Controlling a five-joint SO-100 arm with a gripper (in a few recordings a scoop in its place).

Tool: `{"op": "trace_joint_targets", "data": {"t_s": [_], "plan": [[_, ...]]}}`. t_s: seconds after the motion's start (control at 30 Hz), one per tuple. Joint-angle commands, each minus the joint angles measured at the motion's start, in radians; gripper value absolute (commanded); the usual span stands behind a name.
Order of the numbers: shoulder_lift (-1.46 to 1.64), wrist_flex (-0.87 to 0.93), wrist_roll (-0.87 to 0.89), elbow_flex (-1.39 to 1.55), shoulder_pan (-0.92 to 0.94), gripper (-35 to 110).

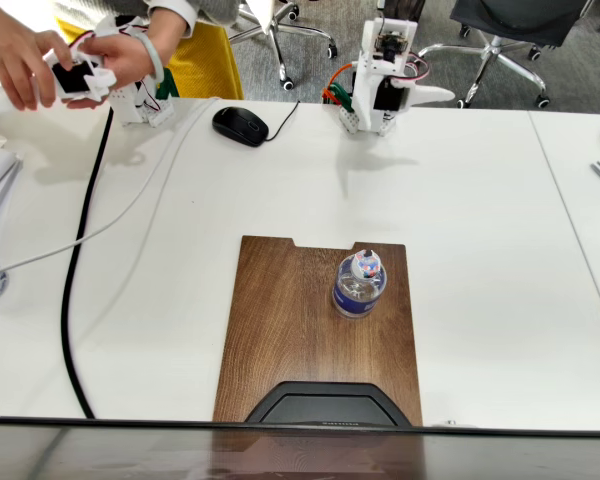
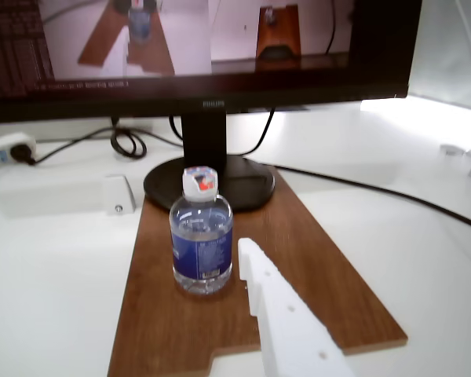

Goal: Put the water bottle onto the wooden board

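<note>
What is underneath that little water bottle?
The water bottle stands upright on the wooden board. The patch of board directly beneath it is covered.

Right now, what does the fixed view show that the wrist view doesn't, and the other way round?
Fixed view alone: the whole arm folded back at the table's far edge, its gripper well away from the board, plus a black mouse and the cables crossing the table.
Wrist view alone: a white finger close up, a monitor's stand resting on the board's far end, and a power strip.
Both: the water bottle upright on the wooden board, capped, nothing holding it.
</note>
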Motion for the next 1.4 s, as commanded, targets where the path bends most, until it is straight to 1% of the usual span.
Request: {"op": "trace_joint_targets", "data": {"t_s": [0.0, 0.13, 0.23, 0.3, 0.4, 0.47, 0.53, 0.6, 0.83, 0.97, 1.17, 1.37], "plan": [[0.026, -0.074, -0.023, 0.011, -0.009, 99], [0.026, -0.138, -0.187, 0.011, -0.031, 99], [0.026, -0.219, -0.192, 0.011, -0.031, 99], [0.026, -0.230, -0.192, 0.002, -0.032, 99], [0.026, -0.163, -0.167, -0.031, -0.060, 99], [0.026, -0.100, -0.057, -0.041, -0.071, 99], [0.026, -0.051, -0.018, -0.046, -0.072, 99], [0.026, -0.049, 0.031, -0.058, -0.072, 99], [0.026, 0.037, 0.003, -0.124, -0.077, 99], [0.026, 0.048, -0.017, -0.152, -0.074, 99], [0.026, 0.104, -0.161, -0.163, -0.052, 99], [0.026, 0.112, -0.132, -0.163, -0.077, 99]]}}
